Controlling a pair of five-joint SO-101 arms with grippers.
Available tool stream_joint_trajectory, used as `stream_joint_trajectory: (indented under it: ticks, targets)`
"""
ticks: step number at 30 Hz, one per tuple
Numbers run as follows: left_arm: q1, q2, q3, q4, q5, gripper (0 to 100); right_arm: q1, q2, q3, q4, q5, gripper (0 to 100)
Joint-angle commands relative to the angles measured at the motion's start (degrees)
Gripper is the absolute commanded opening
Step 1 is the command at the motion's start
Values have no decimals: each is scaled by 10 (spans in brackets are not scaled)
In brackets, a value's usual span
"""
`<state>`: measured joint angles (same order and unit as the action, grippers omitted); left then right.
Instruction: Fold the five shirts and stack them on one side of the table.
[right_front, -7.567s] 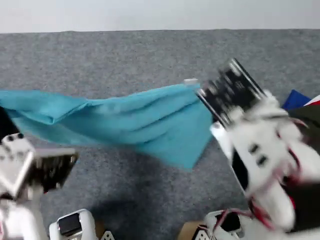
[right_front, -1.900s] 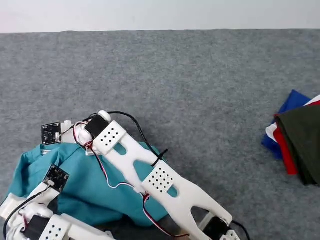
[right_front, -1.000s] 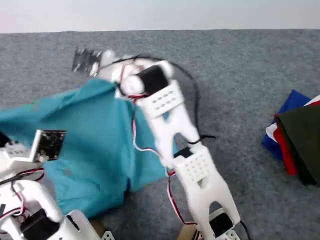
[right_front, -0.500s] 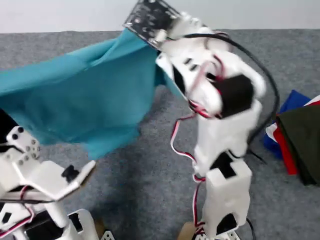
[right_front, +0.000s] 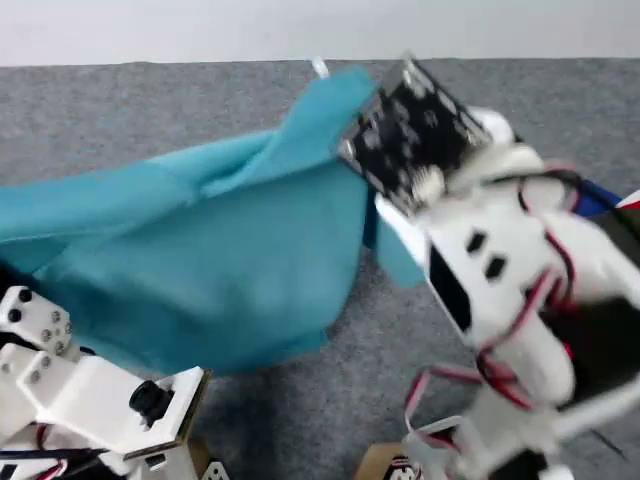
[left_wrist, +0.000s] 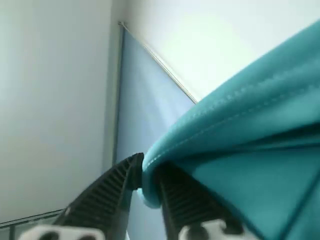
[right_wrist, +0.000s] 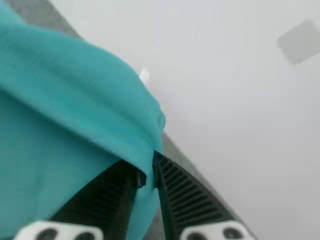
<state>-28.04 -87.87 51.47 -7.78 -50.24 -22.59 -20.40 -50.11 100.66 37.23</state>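
**Teal shirt up in the air, waiting to be laid flat**

Starting at 7 o'clock in the high view, my left arm (right_front: 95, 400) stands raised off the table (right_front: 150, 110). Its wrist camera shows the left gripper (left_wrist: 146, 176) clamped on a stitched hem of the teal shirt (right_front: 220, 250), with the fabric pinched between the two ribbed fingers.

From there the shirt runs across the middle of the high view. It stretches from the 9 o'clock edge up toward 12 o'clock and sags in a loose belly between the two holds, clear of the grey surface below.

At its upper end, around 1 o'clock, my right arm (right_front: 500, 270) has the other hold. The right gripper (right_wrist: 149, 172) is closed on a bunched fold of the same cloth, which spills out over both fingers.

Far over at 3 o'clock, a sliver of the pile of shirts (right_front: 604, 198) peeks out behind the right arm.

I read this as the spreading step, with the garment lifted and pulled out between both arms but no fold made in it yet. Next I should lower both grippers together and keep tension across the cloth so it lands flat rather than crumpled. I also need to keep it well apart from the pile. The right-hand hold looks bunched, so that corner may land twisted.
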Motion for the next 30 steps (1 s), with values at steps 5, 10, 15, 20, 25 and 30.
stream_joint_trajectory:
  ticks: [5,10,15,20,25,30]
  targets:
    - [43,0,-75,226,-2,4,10,-131,236,17,-7,11]
    - [113,1,-100,417,-4,4,10,-112,318,-13,-8,11]
    - [164,6,-28,505,-5,4,10,-67,429,-134,-8,11]
    - [169,6,175,367,-33,4,14,-8,536,-298,-3,11]
    - [170,6,371,138,-83,4,18,65,585,-428,-2,11]
    - [168,6,439,73,-87,3,39,149,585,-502,-2,11]
